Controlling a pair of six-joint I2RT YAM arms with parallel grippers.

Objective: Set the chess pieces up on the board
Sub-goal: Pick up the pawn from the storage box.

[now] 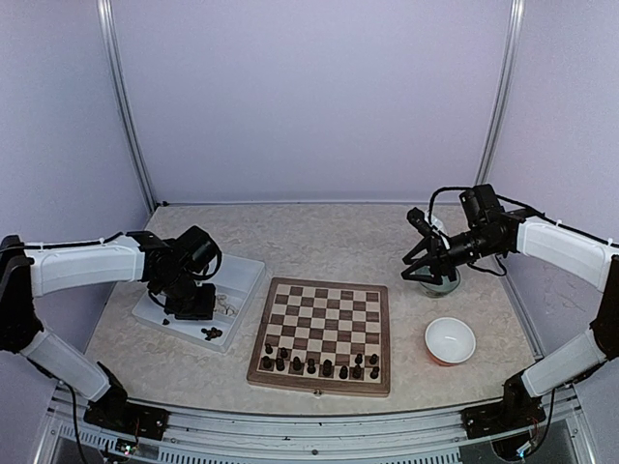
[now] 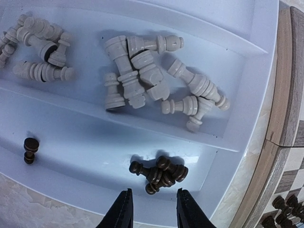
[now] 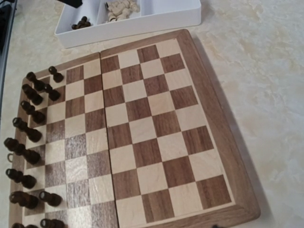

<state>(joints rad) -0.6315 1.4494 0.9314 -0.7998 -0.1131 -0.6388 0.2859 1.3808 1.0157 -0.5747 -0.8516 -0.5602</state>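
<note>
The left end effector [image 2: 154, 194] hung over the white tray [image 2: 237, 38], its fingers spread with nothing between them. Just ahead of its tips lay a heap of dark chess pieces [image 2: 161, 173]. A lone dark piece [image 2: 30, 149] sat well to its left, and the cream chess pieces [image 2: 142, 76] lay tumbled in the compartment beyond. To its right sat the board [image 1: 324, 329], with dark chessmen [image 1: 319, 364] along the near rows. The right end effector [image 1: 426, 256] hovered above the bench [image 1: 338, 232] past the board's far right corner; it was partly spread. A white bowl [image 1: 450, 340] sat on its near side.
</note>
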